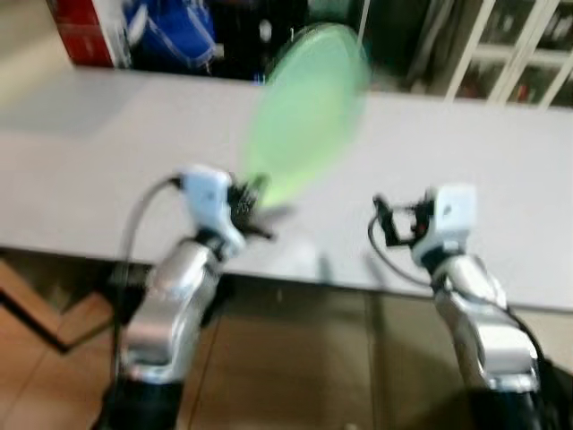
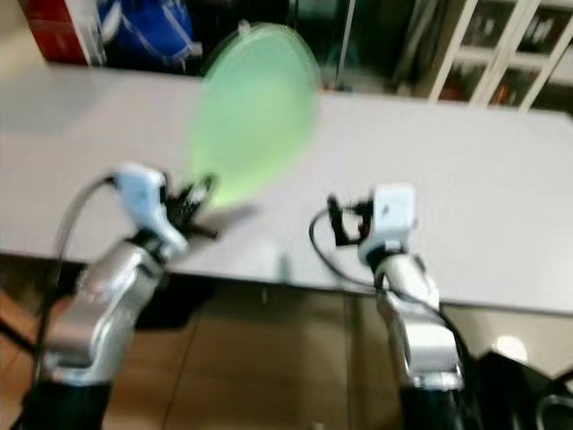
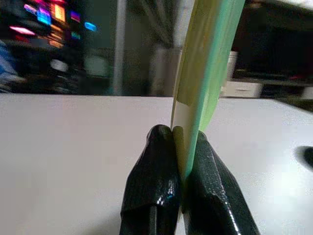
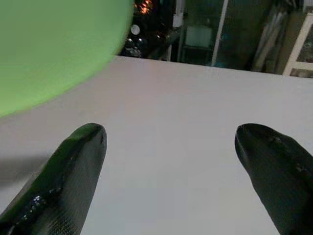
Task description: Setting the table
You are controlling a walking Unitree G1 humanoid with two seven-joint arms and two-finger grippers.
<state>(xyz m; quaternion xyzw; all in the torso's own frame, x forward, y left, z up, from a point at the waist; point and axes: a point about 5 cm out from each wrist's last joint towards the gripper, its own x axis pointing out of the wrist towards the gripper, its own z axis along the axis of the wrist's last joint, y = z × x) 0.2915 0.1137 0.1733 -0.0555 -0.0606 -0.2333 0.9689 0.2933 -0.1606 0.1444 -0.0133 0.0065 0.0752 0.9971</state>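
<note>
Left hand (image 3: 182, 147) — round green plate (image 1: 309, 112)

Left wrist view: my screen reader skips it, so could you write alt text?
Two black fingers of the left gripper pinch the rim of a green plate, held on edge above a white table. Dark, blurred shelving lies behind.

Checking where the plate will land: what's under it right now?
Bare white table lies under the green plate, which the left gripper holds up on edge by its rim. The plate's tilted face hides part of the tabletop behind it. The right gripper hovers open beside it.
</note>
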